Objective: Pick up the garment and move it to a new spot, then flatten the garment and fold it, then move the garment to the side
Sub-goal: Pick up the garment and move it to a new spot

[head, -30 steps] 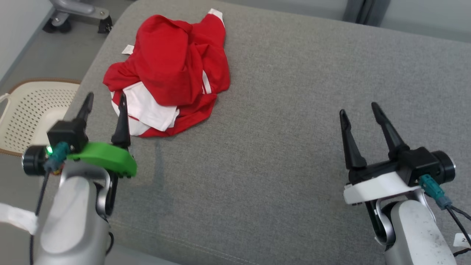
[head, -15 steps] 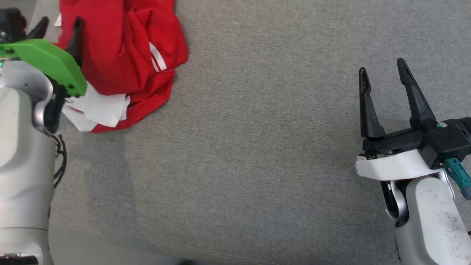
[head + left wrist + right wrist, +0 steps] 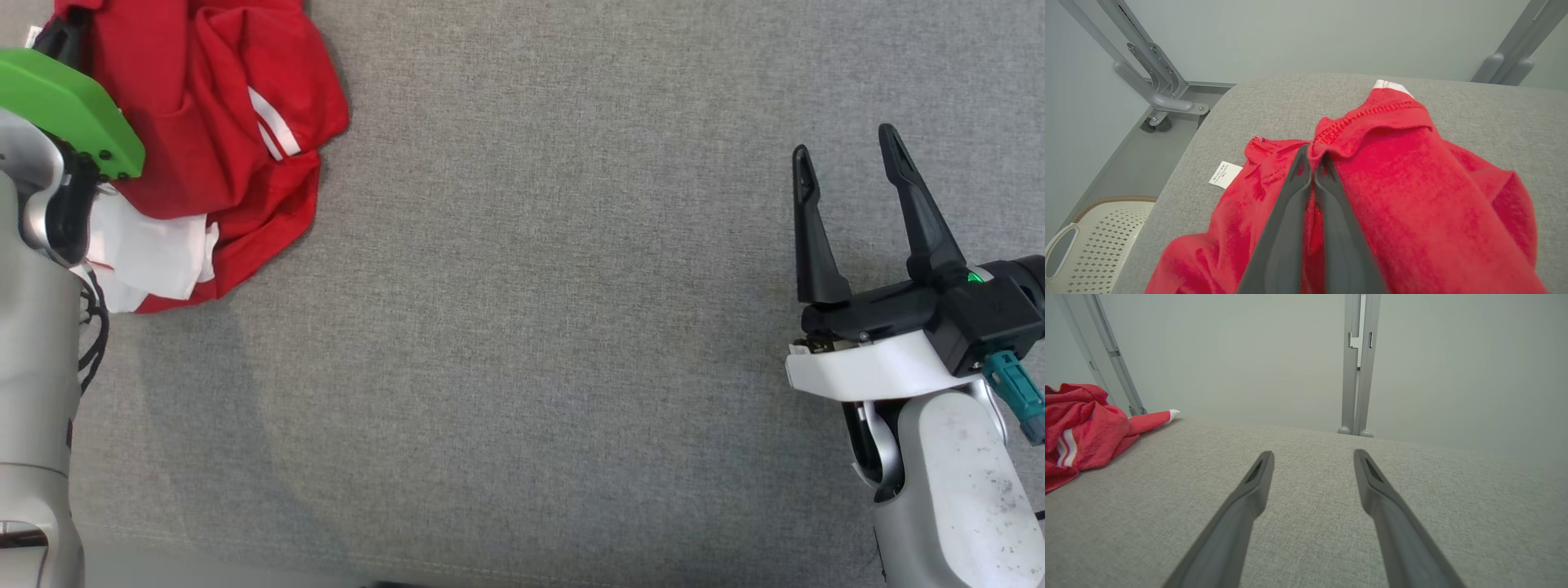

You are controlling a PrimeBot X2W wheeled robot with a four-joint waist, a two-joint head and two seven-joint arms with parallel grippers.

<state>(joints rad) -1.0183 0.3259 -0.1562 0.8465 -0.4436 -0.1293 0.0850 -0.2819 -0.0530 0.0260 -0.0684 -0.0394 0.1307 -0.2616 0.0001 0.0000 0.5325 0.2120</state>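
Observation:
The garment (image 3: 220, 98) is a crumpled red piece with white stripes and white panels. It lies at the far left of the grey padded table (image 3: 531, 327). In the left wrist view my left gripper (image 3: 1312, 157) is shut on a raised fold of the red garment (image 3: 1412, 196) near its stitched hem. From the head, that arm's green mount (image 3: 65, 106) sits over the garment's left side and the closed fingers show just beyond it. My right gripper (image 3: 847, 143) hovers open and holds nothing over bare table far to the right. The right gripper (image 3: 1313, 454) has the garment (image 3: 1081, 433) well off to its left.
A white perforated basket (image 3: 1090, 241) stands on the floor beside the table's left edge. Grey metal frame legs (image 3: 1155, 81) rise behind the table, and another post (image 3: 1357, 363) stands at its far side. A white care label (image 3: 1224, 174) sticks out of the garment.
The head camera has shifted, so the whole picture moved. My left gripper reached over the garment and closed on a fold of it. The right gripper stays open.

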